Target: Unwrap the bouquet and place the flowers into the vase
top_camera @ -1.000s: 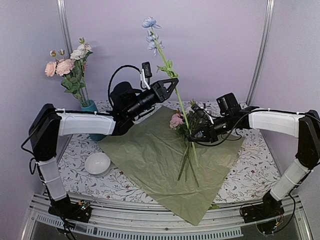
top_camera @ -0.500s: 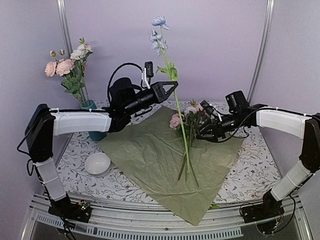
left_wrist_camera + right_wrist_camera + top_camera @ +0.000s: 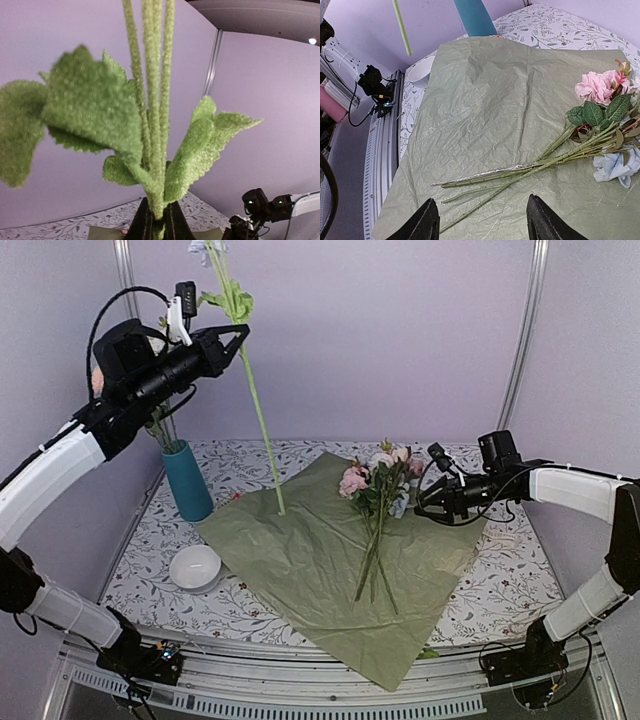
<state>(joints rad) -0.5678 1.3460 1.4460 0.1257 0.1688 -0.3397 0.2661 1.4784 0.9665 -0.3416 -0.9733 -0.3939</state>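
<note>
My left gripper is raised high at the back left, shut on the stem of a long blue-headed flower. The stem hangs down with its tip just over the sheet. In the left wrist view the jaws pinch the fuzzy green stem below its leaves. The teal vase stands under the left arm with stems in it. The bouquet lies unwrapped: loose flowers rest on the spread olive-green sheet. My right gripper is open just to their right. It is empty, above the stems.
A white bowl sits in front of the vase, off the sheet's left corner. The sheet overhangs the table's near edge. The floral tablecloth shows at the right. Purple walls and metal posts enclose the back.
My left arm lifted the long flower up and left, to near the vase. My right gripper opened, let go of the stems and drew back right.
</note>
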